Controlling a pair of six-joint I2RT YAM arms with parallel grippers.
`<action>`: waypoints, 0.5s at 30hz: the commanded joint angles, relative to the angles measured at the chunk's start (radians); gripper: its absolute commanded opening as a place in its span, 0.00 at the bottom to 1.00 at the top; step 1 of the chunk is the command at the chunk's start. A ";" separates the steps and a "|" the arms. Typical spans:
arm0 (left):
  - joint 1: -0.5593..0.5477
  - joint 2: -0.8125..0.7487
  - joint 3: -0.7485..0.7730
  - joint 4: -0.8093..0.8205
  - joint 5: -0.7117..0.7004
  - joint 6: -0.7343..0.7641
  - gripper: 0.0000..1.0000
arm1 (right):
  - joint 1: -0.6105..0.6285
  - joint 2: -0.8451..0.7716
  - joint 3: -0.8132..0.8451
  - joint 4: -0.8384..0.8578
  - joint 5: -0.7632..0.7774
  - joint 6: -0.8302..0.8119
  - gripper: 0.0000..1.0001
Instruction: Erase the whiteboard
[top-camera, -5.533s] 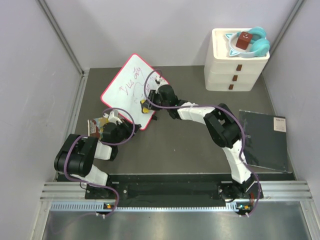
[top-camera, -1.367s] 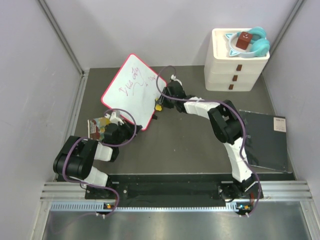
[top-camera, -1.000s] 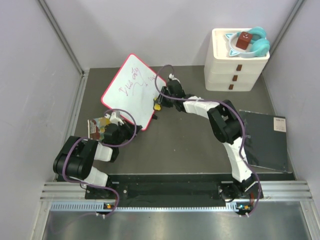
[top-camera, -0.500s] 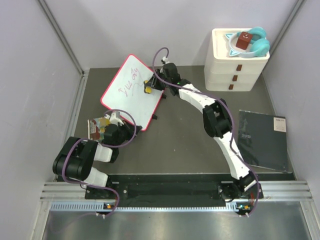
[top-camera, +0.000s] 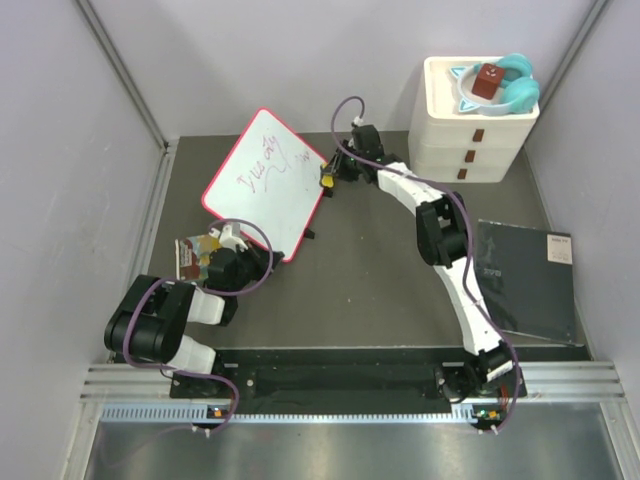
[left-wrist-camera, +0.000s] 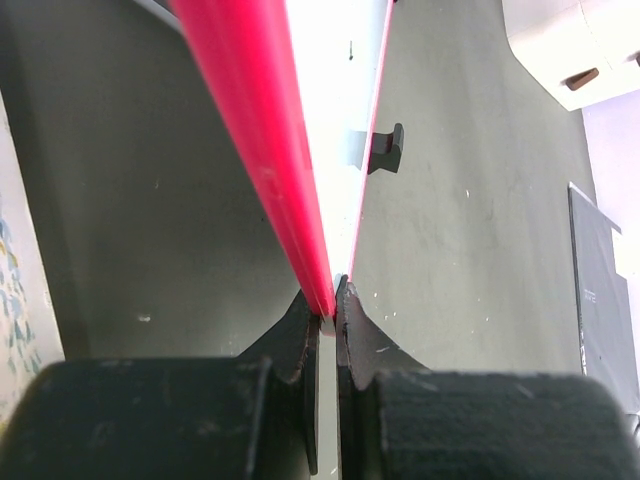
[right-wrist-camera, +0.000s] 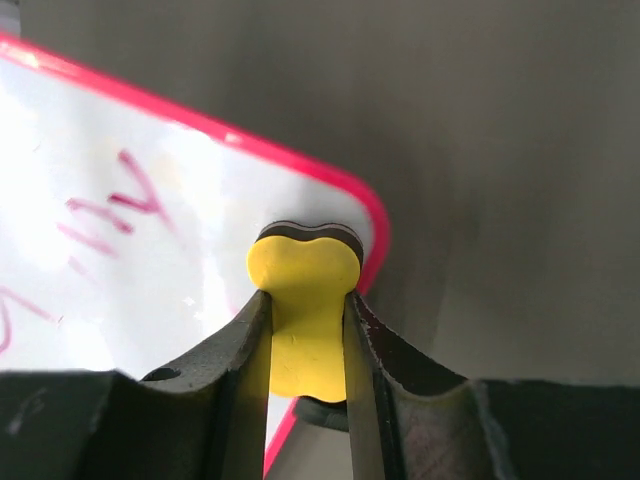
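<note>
The whiteboard (top-camera: 262, 185), white with a red-pink frame, lies tilted at the back left of the table and carries red handwriting. My left gripper (top-camera: 262, 258) is shut on the whiteboard's near corner; in the left wrist view the red frame (left-wrist-camera: 262, 150) runs between the closed fingertips (left-wrist-camera: 328, 305). My right gripper (top-camera: 328, 178) is shut on a yellow eraser (right-wrist-camera: 303, 285) with a dark underside. It holds the eraser at the board's right edge (right-wrist-camera: 372, 215), over the rounded corner. Red strokes (right-wrist-camera: 110, 205) show left of the eraser.
A white three-drawer unit (top-camera: 472, 125) stands at the back right with a teal ring and a brown block on top. A dark grey flat sheet (top-camera: 528, 280) lies at the right. A patterned packet (top-camera: 192, 255) lies beside my left arm. Grey walls close in both sides.
My right gripper with the eraser moved from the board's lower right edge up over its upper middle, then right to the upper right edge. The left gripper and the board stayed put.
</note>
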 joint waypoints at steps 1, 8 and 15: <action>-0.026 0.002 -0.020 -0.104 0.062 0.087 0.00 | 0.142 -0.058 0.000 0.014 -0.123 -0.098 0.00; -0.029 0.000 -0.021 -0.102 0.061 0.090 0.00 | 0.199 -0.035 0.036 0.026 -0.217 -0.093 0.00; -0.030 -0.007 -0.026 -0.102 0.058 0.090 0.00 | 0.200 -0.004 0.004 0.016 -0.219 -0.067 0.00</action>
